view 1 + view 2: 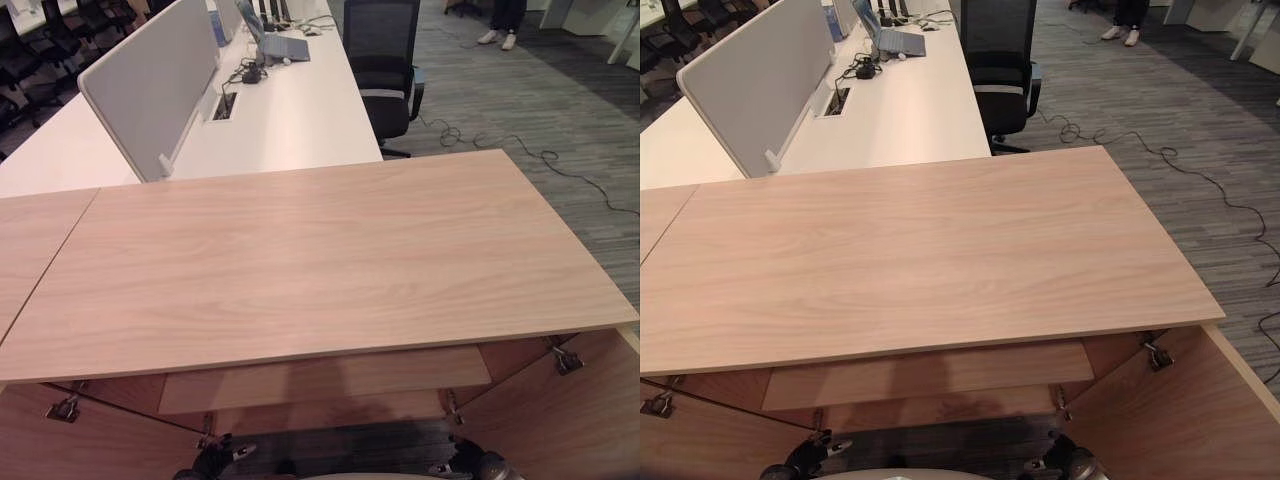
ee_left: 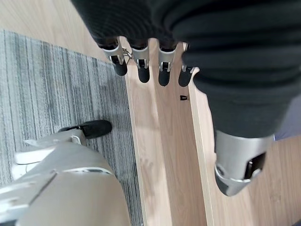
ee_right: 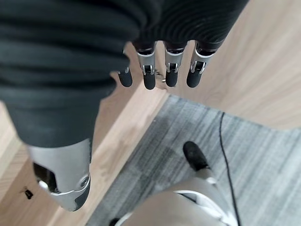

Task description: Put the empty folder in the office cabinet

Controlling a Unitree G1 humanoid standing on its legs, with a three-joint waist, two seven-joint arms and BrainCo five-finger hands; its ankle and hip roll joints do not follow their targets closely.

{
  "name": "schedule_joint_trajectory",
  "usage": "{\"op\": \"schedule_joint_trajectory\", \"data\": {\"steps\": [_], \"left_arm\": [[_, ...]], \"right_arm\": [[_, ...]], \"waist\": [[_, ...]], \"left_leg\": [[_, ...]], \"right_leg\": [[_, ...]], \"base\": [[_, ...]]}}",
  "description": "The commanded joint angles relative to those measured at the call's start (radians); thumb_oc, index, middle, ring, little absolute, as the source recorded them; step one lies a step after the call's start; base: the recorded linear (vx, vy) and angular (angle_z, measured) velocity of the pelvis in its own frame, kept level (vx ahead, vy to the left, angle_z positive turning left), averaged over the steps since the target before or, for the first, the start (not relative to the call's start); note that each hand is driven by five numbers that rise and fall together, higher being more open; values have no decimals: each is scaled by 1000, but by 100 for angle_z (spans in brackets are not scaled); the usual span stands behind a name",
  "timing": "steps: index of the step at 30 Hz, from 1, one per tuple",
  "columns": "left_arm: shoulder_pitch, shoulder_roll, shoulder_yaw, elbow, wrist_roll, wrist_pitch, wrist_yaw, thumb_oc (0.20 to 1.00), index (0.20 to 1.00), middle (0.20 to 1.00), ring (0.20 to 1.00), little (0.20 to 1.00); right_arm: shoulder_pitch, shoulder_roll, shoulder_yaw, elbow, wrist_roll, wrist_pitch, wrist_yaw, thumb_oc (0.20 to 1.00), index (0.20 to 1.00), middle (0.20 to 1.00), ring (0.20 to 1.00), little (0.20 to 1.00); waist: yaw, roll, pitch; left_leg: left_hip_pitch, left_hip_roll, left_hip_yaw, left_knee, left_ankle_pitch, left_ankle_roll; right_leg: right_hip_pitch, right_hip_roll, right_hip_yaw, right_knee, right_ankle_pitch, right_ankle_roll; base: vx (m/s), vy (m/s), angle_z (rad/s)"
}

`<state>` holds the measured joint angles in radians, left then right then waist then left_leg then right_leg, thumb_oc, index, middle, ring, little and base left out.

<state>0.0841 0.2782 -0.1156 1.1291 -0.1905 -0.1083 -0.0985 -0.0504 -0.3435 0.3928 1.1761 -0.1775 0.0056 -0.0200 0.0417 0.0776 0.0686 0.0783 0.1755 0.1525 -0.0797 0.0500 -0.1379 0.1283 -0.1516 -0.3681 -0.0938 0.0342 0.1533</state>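
Observation:
The office cabinet is light wood, and its wide top [image 1: 300, 260] spans the middle of the eye views. Both its doors stand open below the front edge, the left door [image 1: 70, 440] and the right door [image 1: 570, 420]. An inner shelf [image 1: 320, 380] shows between them. My left hand [image 2: 142, 63] hangs low beside a wooden panel and the grey carpet, fingers straight and holding nothing. My right hand [image 3: 149, 70] hangs the same way near a wooden edge, fingers straight and thumb apart, also holding nothing.
Behind the cabinet stands a white desk [image 1: 290, 120] with a grey divider screen [image 1: 150, 80] and a laptop [image 1: 280, 45]. A black office chair [image 1: 385, 60] is at the desk's right. Cables [image 1: 560, 170] trail over grey carpet on the right. A person's shoes [image 1: 497, 38] show far back.

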Motion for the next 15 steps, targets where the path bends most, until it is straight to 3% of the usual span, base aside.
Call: {"op": "schedule_joint_trajectory", "data": {"steps": [1,3,5,7,10,15], "left_arm": [[-80,42,-7,35,-53,-2,-1,1000,1000,1000,1000,1000],[-90,48,-7,31,-62,-1,1,1000,1000,1000,1000,1000],[-122,63,-17,24,-91,-2,15,1000,1000,1000,1000,1000],[-138,69,-20,23,-101,-3,17,1000,1000,1000,1000,1000],[-166,90,-34,25,-115,-8,27,1000,1000,1000,1000,1000],[-185,111,-27,24,-146,-9,33,1000,1000,1000,1000,1000]], "right_arm": [[-75,-9,23,-10,37,-12,-10,1000,1000,1000,1000,1000],[-86,-10,17,-15,51,-13,-14,1000,1000,1000,1000,1000],[-134,-13,-5,-30,113,-17,-33,1000,1000,1000,1000,1000],[-152,-13,-12,-33,135,-21,-41,1000,1000,1000,1000,1000],[-195,-20,-12,-42,165,-34,-54,1000,1000,1000,1000,1000],[-224,-20,-11,-44,183,-45,-70,1000,1000,1000,1000,1000]], "waist": [[3,-36,65],[0,-35,76],[-12,-30,135],[-14,-30,147],[-19,-28,151],[-19,-25,143]], "left_leg": [[-41,25,-38,42,41,-23],[-62,29,-41,61,37,-20],[-155,48,-55,142,28,-11],[-212,55,-64,183,24,-11],[-366,61,-92,274,11,-10],[-499,63,-116,373,-18,-6]], "right_leg": [[-31,5,16,104,-88,0],[-65,2,15,146,-103,-5],[-194,-17,23,292,-133,-19],[-257,-29,23,351,-145,-18],[-392,-42,21,445,-166,-15],[-505,-51,26,534,-206,-22]], "base": [[-63,-44,-1],[-87,-48,1],[-185,-45,5],[-163,-24,5],[-123,-28,6],[-27,-13,6]]}}
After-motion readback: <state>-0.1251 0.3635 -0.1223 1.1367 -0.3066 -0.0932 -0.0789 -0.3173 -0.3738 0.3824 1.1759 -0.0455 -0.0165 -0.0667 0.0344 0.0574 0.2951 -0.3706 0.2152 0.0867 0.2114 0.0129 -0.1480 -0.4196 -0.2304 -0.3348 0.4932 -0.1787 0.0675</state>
